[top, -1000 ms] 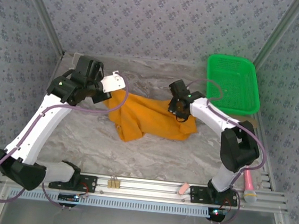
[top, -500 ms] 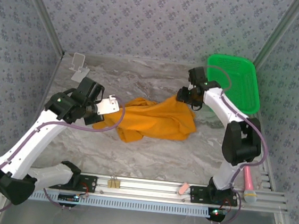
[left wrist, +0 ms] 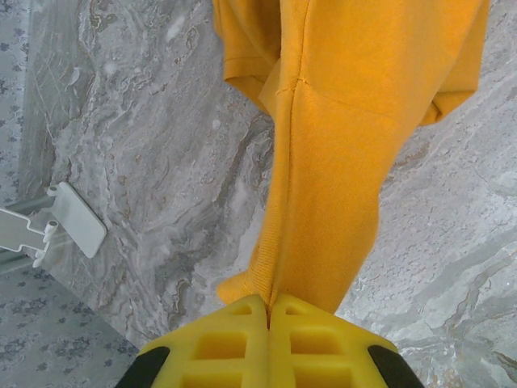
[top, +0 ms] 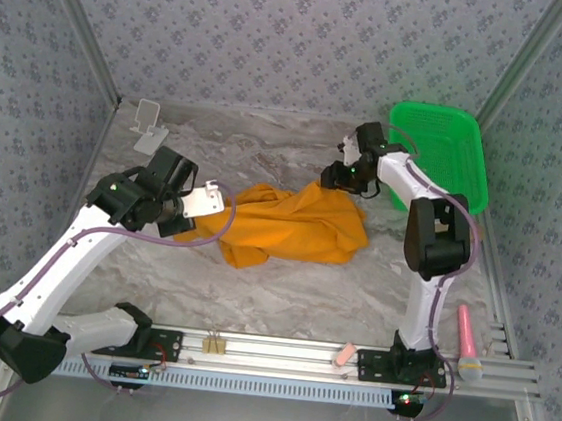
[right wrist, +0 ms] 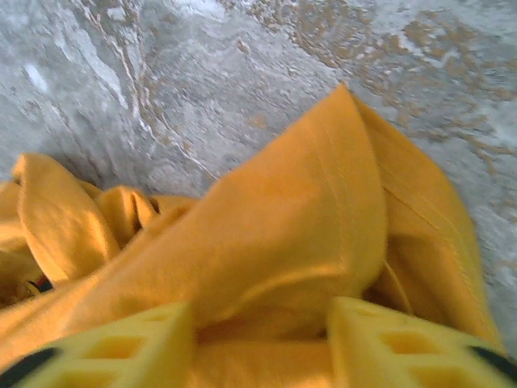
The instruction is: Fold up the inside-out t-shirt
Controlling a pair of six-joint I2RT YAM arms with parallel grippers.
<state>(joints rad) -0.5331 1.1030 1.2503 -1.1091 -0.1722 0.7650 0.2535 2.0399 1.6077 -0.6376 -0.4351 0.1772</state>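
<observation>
Evidently t-shirt [top: 289,227] in left only: left end effector [left wrist: 268,305] shut tight, right end effector [right wrist: 260,317] half-open around fold.

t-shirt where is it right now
Top view: the t-shirt lies bunched mid-table, its left end in the shut left gripper, its far right corner under the open right gripper.

One soft orange cotton t-shirt [top: 289,227], in the middle. One green plastic basket [top: 447,158], upper right. One small white plastic stand [top: 149,126], upper left. One pink stick with a grey tip [top: 469,341], lower right. Two white-and-black robot arms [top: 60,253] [top: 419,316], coming from the bottom.
</observation>
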